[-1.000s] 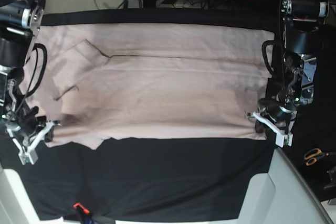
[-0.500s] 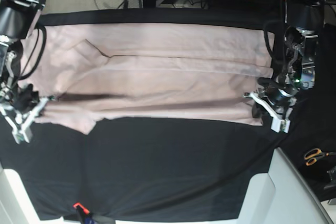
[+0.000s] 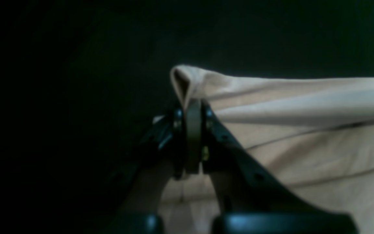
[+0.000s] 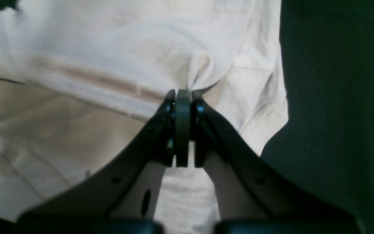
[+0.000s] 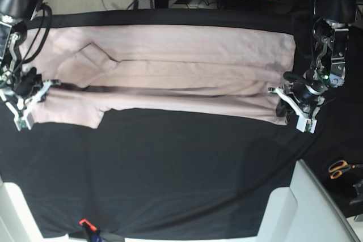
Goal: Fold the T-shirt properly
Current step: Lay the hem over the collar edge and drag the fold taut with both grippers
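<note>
Base view shows the big black counter [image 5: 170, 185] first, with the pale pink T-shirt [image 5: 170, 72] lying along its far side. The shirt is a long strip that runs from side to side, so its long line goes from one of my arms to the other. My arms sit at its two ends, each just as near to its own end. The near long edge is lifted and is being carried away from me, over the part that lies flat.

My left jaws [image 5: 295, 106] are pressed together on a corner of the shirt's near edge, and the left wrist view shows the cloth peaking up just past the tips. My right jaws [image 5: 35, 96] are pinching a bunch of cloth at the other end the same way. For the fold, I think both ends must travel the same way, straight across the short side.

A second ago the near edge lay much closer to me. Now it has moved up, more black counter shows, and both arms have moved with it.
</note>
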Robot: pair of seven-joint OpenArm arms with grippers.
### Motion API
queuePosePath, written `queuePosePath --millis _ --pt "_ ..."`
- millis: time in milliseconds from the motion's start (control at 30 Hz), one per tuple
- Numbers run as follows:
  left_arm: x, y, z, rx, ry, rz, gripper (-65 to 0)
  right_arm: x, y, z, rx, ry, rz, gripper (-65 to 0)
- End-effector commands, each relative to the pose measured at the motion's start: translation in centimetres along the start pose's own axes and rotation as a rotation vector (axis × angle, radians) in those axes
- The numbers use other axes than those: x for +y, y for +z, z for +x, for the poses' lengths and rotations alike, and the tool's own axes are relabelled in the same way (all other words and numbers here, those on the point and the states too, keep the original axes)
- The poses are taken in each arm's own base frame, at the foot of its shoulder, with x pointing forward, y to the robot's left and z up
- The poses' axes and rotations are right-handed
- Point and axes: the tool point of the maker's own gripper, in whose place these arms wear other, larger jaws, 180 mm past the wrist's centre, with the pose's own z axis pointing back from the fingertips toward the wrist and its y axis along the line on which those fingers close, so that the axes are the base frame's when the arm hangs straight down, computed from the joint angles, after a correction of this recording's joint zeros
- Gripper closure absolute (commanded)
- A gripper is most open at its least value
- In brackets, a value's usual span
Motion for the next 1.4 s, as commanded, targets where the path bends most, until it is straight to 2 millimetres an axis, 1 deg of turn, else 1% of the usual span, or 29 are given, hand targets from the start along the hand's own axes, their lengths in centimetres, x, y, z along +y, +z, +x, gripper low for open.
queuePosePath --millis 0,67,100,133,200,233,367,433,600,667,733,800,867,967,1033,1100,1133,1167,1267,1300,1367 --pt "0.8 0.4 2.3 -0.061 -0.015 0.015 0.0 -1.0 0.7 1.3 -0.041 0.007 -0.025 0.0" --pt "0.5 0.7 2.4 -0.066 -0.027 0.009 0.0 -1.0 0.7 1.1 -0.036 0.008 -0.025 0.0" --pt "0.4 0.8 2.3 -0.067 -0.029 0.009 0.0 -1.0 0.6 0.6 -0.027 0.007 -0.024 0.0" --pt "0.8 1.2 1.8 -0.063 -0.022 0.019 0.0 -1.0 0.7 0.5 -0.025 0.009 -0.025 0.0" --pt "1.4 1.7 1.6 -0.069 -0.008 0.037 0.0 -0.9 1.0 0.5 -0.032 0.017 -0.031 0.0" --pt "1.6 2.0 1.4 -0.070 -0.004 0.043 0.0 -0.7 1.1 0.2 -0.030 0.019 -0.030 0.0" --pt "1.5 2.7 0.5 -0.059 -0.009 0.043 0.0 -0.5 1.7 0.1 -0.036 0.032 -0.038 0.0" --pt "1.3 2.9 -0.1 -0.048 -0.010 0.040 0.0 -0.4 1.6 -0.5 -0.003 0.030 -0.037 0.0" --pt "1.1 3.3 -1.8 -0.014 -0.006 0.037 0.0 -0.2 1.6 -1.5 0.021 0.029 -0.033 0.0" --pt "1.0 3.5 -2.5 -0.001 -0.004 0.036 0.0 -0.2 1.6 -2.2 0.034 0.028 -0.031 0.0" --pt "1.0 3.5 -2.7 0.002 -0.004 0.035 0.0 -0.1 1.6 -2.8 0.045 0.028 -0.029 0.0" --pt "1.0 3.7 -3.4 0.016 -0.002 0.035 0.0 0.0 1.6 -3.5 0.059 0.028 -0.027 0.0" --pt "0.9 4.0 -2.8 0.003 -0.018 0.031 0.0 0.1 1.7 -4.0 0.068 0.029 -0.026 0.0" --pt "0.2 4.6 -2.5 -0.007 -0.038 0.016 0.0 0.0 2.2 -4.1 0.062 0.041 -0.036 0.0" --pt "-0.3 4.8 -2.3 -0.016 -0.048 0.006 0.0 0.3 2.5 -3.8 0.050 0.046 -0.037 0.0" --pt "-0.4 5.0 -2.9 -0.005 -0.046 0.004 0.0 0.4 2.7 -3.8 0.052 0.049 -0.039 0.0" --pt "-0.4 5.0 -2.9 -0.003 -0.046 0.004 0.0 0.5 2.7 -4.4 0.070 0.049 -0.039 0.0" --pt "-0.4 5.0 -3.0 -0.002 -0.046 0.004 0.0 0.5 2.8 -4.6 0.075 0.050 -0.039 0.0" --pt "-0.6 5.4 -4.0 0.018 -0.043 0.002 0.0 1.2 3.1 -5.1 0.076 0.050 -0.033 0.0" --pt "-0.6 5.4 -4.1 0.018 -0.044 0.001 0.0 1.2 3.2 -5.2 0.076 0.054 -0.035 0.0" --pt "-0.6 5.6 -4.8 0.033 -0.041 0.001 0.0 1.3 3.5 -5.4 0.078 0.058 -0.037 0.0"
